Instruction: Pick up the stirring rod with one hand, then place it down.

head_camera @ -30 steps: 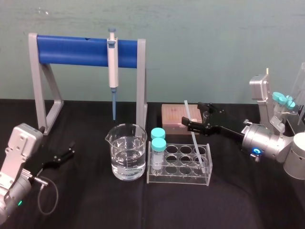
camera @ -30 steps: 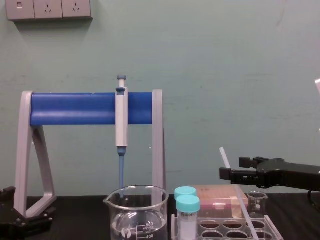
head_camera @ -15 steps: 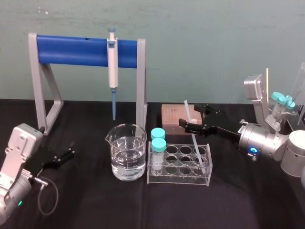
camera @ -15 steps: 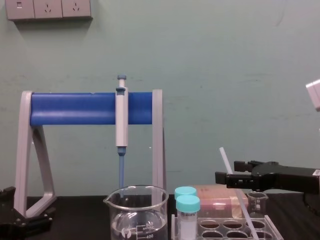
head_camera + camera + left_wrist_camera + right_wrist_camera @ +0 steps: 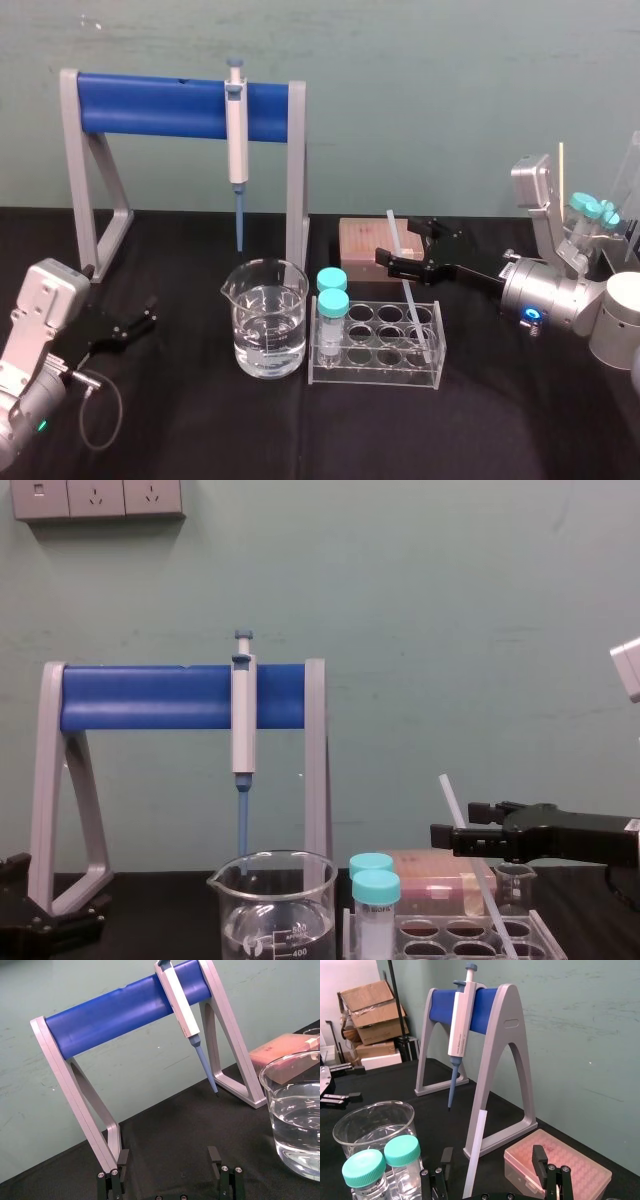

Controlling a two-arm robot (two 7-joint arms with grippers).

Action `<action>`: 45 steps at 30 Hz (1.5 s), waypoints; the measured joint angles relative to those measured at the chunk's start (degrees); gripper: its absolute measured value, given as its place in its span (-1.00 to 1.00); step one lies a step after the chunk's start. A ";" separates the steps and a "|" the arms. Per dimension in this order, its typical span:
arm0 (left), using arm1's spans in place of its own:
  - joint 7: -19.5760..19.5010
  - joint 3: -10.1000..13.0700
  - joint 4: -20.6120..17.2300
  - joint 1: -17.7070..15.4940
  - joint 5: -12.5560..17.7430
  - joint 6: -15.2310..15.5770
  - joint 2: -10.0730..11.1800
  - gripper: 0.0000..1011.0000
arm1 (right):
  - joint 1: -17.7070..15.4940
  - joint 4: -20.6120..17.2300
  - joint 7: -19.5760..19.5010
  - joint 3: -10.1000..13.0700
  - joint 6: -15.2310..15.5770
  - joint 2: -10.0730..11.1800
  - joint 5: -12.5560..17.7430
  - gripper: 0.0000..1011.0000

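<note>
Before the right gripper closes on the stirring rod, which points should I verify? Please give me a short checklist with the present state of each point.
1. Right gripper open: ok, its fingers stand wide apart.
2. Stirring rod between the fingers: ok, though it is nearer one finger than the other.
3. Rod far enough in between the fingers for a firm grip: cannot tell.
4. Rod's lower end seated in the tube rack: ok, it leans tilted out of a rack hole.
5. Capped tubes and beaker apart from the right gripper: ok, both stand to the rod's left.
6. Left gripper out of the way: ok, parked low on the left, open.
</note>
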 joint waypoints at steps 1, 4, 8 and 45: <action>0.00 0.00 0.00 0.00 0.00 0.00 0.00 0.98 | -0.01 -0.02 0.00 -0.01 0.00 0.01 0.01 0.98; 0.00 0.00 0.00 0.00 0.00 0.00 0.00 0.98 | -0.02 -0.04 -0.01 -0.02 -0.01 0.02 0.02 0.98; 0.00 0.00 0.00 0.00 0.00 0.00 0.00 0.98 | -0.04 -0.06 -0.02 -0.02 -0.02 0.04 0.04 0.99; 0.00 0.00 0.00 0.00 0.00 0.00 0.00 0.98 | -0.09 -0.13 -0.03 -0.03 -0.06 0.07 0.09 -0.84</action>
